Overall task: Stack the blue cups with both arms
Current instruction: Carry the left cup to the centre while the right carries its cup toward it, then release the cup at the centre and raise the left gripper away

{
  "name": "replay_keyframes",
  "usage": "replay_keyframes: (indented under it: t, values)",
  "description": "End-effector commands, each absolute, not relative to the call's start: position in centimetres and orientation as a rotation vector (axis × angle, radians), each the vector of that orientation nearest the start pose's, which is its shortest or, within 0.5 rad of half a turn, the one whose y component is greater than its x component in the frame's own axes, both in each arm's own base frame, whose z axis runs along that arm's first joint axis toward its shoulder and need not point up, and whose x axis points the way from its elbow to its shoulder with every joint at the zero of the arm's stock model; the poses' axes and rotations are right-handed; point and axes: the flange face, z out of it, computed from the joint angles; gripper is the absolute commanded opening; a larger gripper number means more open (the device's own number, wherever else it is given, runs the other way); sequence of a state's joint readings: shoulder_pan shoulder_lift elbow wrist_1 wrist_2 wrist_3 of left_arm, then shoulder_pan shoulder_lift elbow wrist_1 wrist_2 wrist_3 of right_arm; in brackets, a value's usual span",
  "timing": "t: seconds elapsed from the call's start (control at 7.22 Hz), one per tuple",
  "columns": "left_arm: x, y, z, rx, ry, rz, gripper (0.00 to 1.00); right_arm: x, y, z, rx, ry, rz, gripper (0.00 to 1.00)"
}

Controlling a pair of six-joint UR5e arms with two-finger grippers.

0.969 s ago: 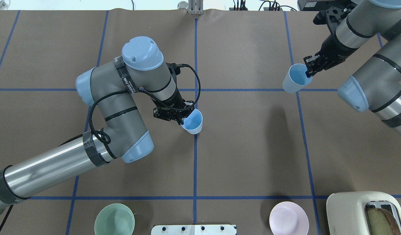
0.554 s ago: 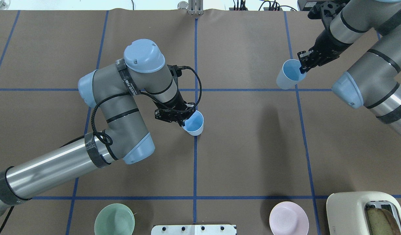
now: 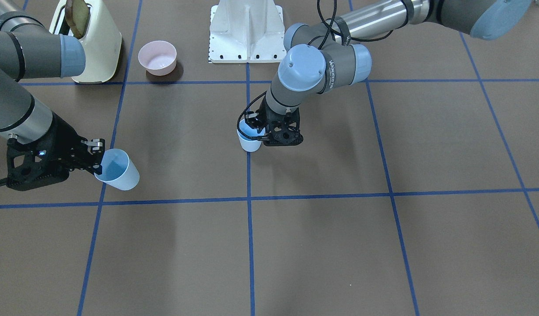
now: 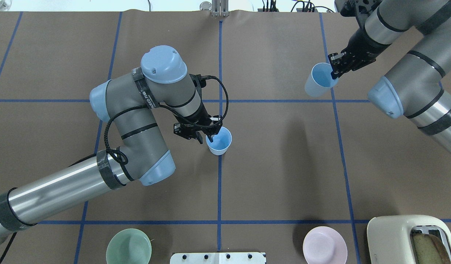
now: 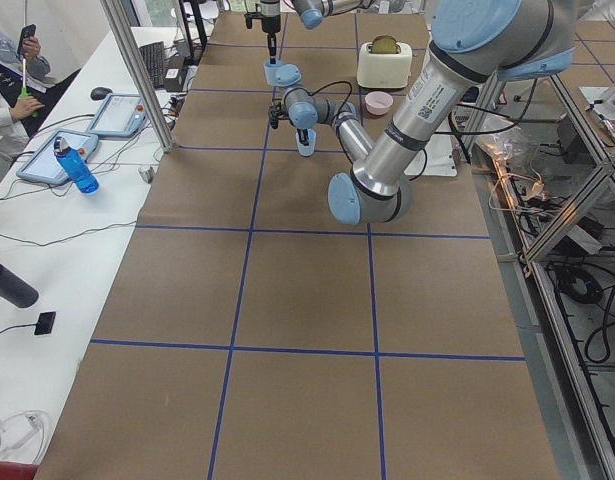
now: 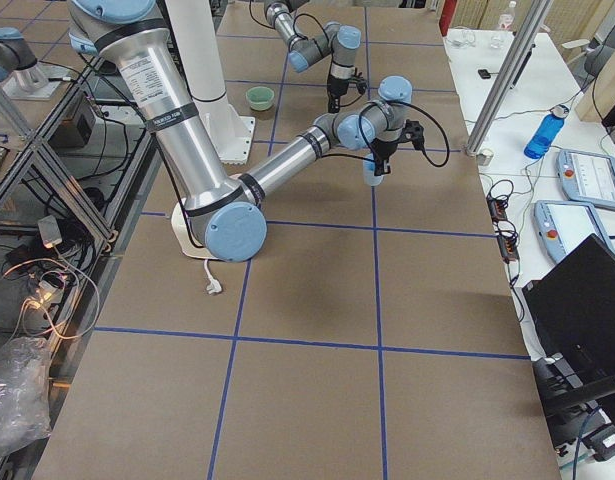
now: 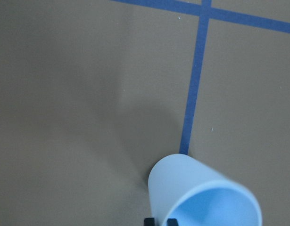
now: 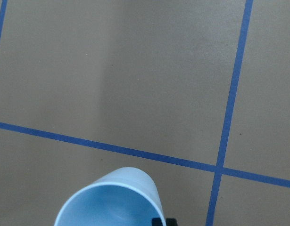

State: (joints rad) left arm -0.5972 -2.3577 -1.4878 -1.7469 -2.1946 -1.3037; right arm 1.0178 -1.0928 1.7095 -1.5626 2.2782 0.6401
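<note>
the left gripper [image 4: 206, 139] has its fingers apart astride the rim of a blue cup [image 4: 220, 143], upright on the centre line of the table [image 4: 284, 168]. the right gripper [image 4: 333, 70] pinches the other blue cup [image 4: 316, 85], tilted in the air, well apart. i judge the left must withdraw, then the right levels and lowers its cup; only bare table lies between

Bottom edges crop the left arm's cup [image 7: 182, 188] and the right arm's cup [image 8: 111, 202].
</note>
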Motion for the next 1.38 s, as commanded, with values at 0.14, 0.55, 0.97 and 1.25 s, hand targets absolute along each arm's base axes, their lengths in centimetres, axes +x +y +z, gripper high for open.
replay_keyframes:
  t: [0.14, 0.55, 0.97, 1.25]
  values:
    - [54.6, -47.3, 17.4, -0.146, 1.037, -0.018, 0.87, -29.7, -58.1, 27.0, 0.093, -0.942, -0.101, 0.00]
    - [49.3, -50.4, 18.8, -0.090, 1.028, 0.034, 0.94, -32.8, -56.4, 23.2, 0.059, -0.980, -0.069, 0.00]
    - [38.7, -53.8, 21.7, -0.051, 0.956, 0.110, 0.97, -38.2, -53.2, 18.8, 0.045, -0.993, -0.080, 0.00]
    - [33.8, -56.0, 25.3, -0.001, 0.925, 0.141, 0.98, -42.6, -50.4, 15.6, 0.038, -0.954, -0.125, 0.00]
